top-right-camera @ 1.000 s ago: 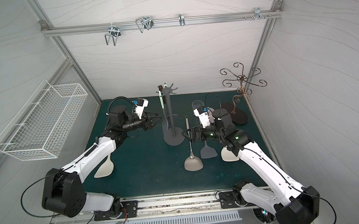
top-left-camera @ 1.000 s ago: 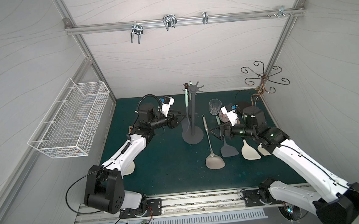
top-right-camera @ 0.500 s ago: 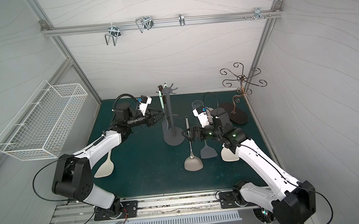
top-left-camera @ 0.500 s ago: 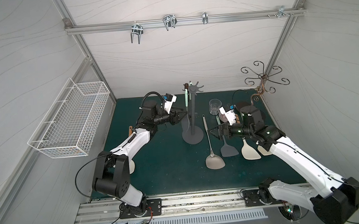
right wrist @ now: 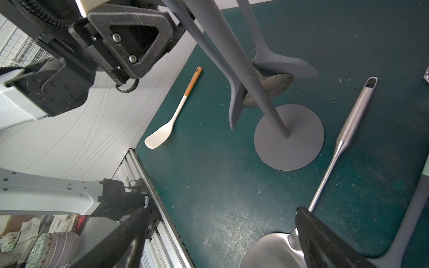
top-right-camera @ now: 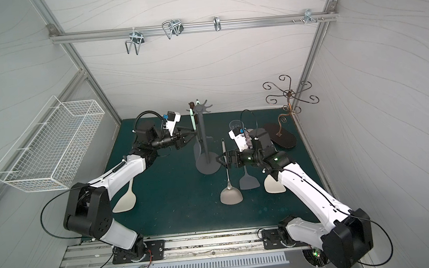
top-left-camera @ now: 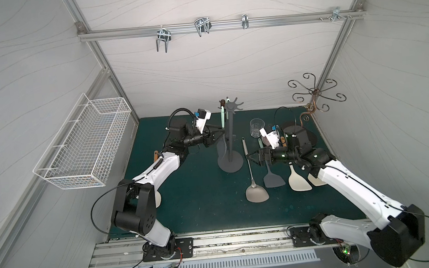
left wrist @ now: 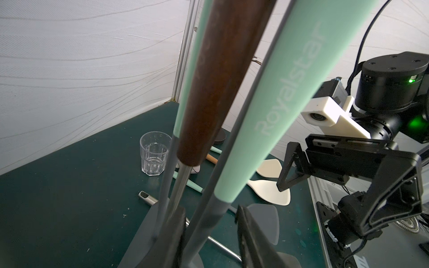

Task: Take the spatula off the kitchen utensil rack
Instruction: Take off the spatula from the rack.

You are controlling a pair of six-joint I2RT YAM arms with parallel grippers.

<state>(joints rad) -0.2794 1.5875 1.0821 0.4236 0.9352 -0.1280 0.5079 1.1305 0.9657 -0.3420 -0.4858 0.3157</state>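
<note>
spatula (left wrist: 290,104) top cropped, white spatula (top-left-camera: 158,199) mostly under left arm (top-left-camera: 158,170)

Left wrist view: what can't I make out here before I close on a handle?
1. Crown of the kitchen utensil rack: cut off by the left wrist view's top edge; too small in both top views to match prongs to handles.
2. Hanging utensils' heads: left wrist view, behind the left end effector's blurred fingers and the bottom edge.

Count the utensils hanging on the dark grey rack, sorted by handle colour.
Mint-handled spatulas: 2
Brown-handled utensil: 1
Total on the kitchen utensil rack: 3
</note>
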